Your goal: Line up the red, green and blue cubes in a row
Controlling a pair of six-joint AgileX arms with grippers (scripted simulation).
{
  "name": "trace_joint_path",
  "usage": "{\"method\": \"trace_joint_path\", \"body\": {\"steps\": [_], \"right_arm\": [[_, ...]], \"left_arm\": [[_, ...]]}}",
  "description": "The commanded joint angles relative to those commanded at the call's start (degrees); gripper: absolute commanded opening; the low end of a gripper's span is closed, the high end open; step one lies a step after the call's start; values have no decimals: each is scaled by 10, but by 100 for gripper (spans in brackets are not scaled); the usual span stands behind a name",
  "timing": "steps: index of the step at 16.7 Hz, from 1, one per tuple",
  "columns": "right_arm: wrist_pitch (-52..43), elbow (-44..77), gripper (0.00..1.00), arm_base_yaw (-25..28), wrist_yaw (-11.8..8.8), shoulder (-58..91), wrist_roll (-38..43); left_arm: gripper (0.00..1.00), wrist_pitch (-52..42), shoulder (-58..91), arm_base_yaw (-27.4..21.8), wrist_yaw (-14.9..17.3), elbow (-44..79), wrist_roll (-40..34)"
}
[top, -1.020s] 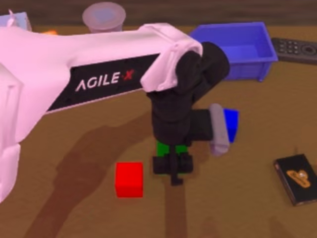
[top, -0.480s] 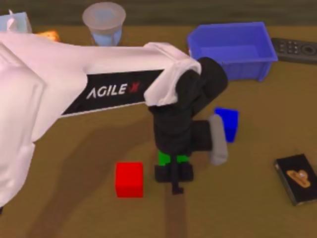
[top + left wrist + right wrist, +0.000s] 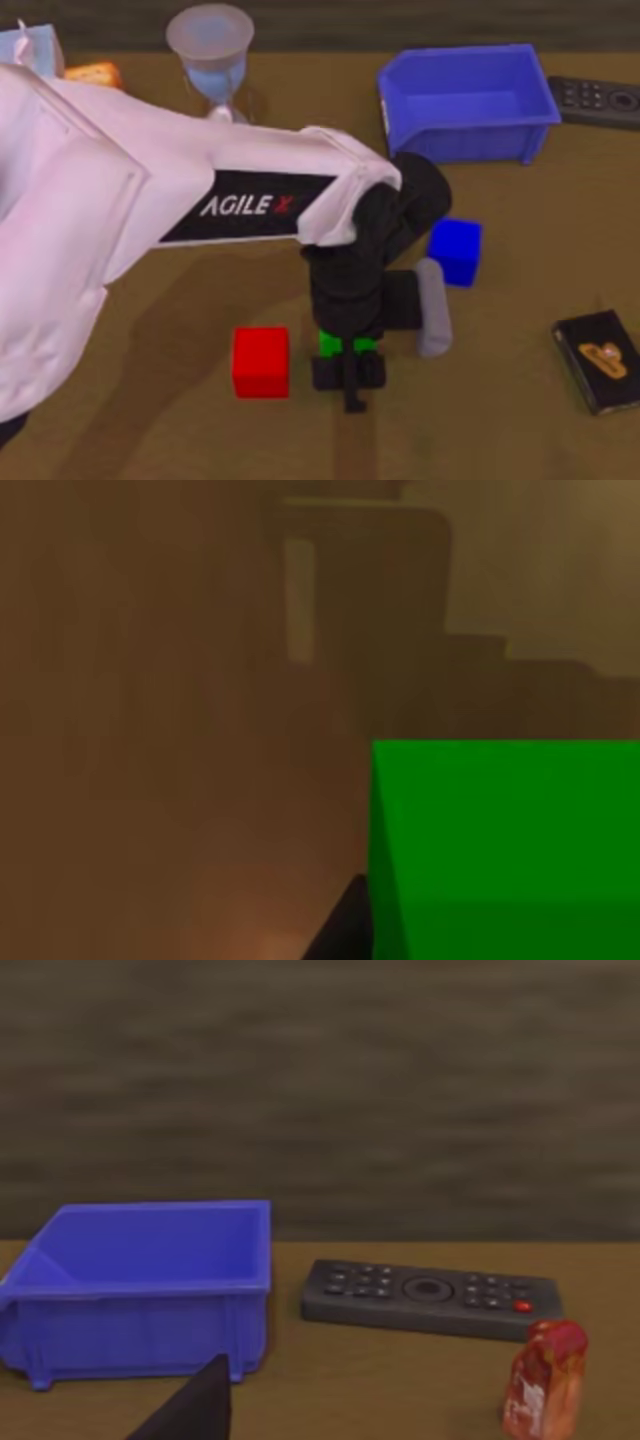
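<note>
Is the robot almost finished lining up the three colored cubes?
Partway. The small red cube sits on the table. The left gripper is over the small green cube just right of it; the grip is hidden. The small blue cube sits farther back, out of line, and needs moving.

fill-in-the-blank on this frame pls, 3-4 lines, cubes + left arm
1. The left gripper is over the ____ cube.
2. The red cube lies to that cube's ____ in the top view.
3. The blue cube sits nearer the blue ____ than the other cubes do.

Missing words: green; left; bin
</note>
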Motion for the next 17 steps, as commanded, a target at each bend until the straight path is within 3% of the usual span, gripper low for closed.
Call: {"method": "trace_joint_path", "body": {"steps": [13,17], "right_arm": [[0,0,100,0,0,0,0],[0,0,100,0,0,0,0]], "left_arm": [[98,0,0,0,0,0,0],[100,0,0,0,0,0,0]]}}
